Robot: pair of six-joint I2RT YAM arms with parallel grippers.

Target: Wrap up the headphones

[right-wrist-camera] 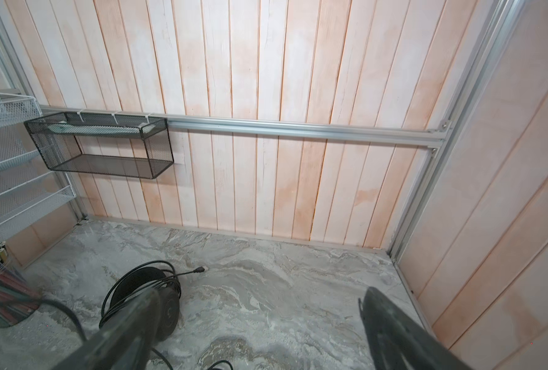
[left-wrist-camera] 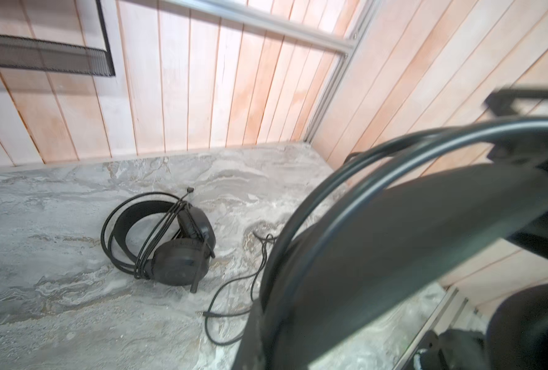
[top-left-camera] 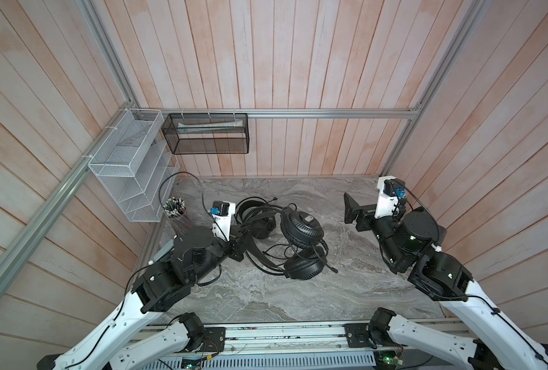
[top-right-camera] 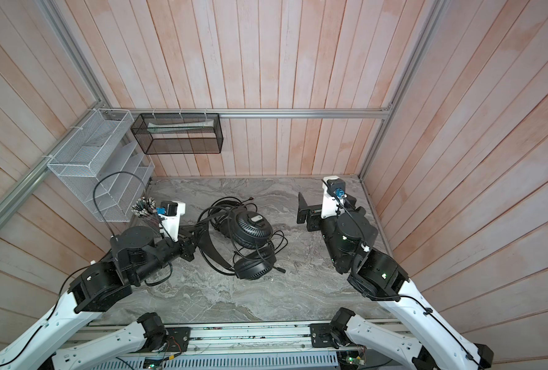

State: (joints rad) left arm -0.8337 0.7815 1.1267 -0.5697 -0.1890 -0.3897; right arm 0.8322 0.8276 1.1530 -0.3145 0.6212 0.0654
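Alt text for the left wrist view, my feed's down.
A blurred black headset headband with thin cables along it fills half the frame, close to the camera. Beyond, a second black over-ear headset, cable wound round its band, lies on the grey marble tabletop beside a loose plug-ended cable.

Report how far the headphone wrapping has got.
Done: one headset lies with its cable wound round it. In hand: left gripper shut on the second headset's headband. Left: its loose cable on the table; right gripper open, empty.
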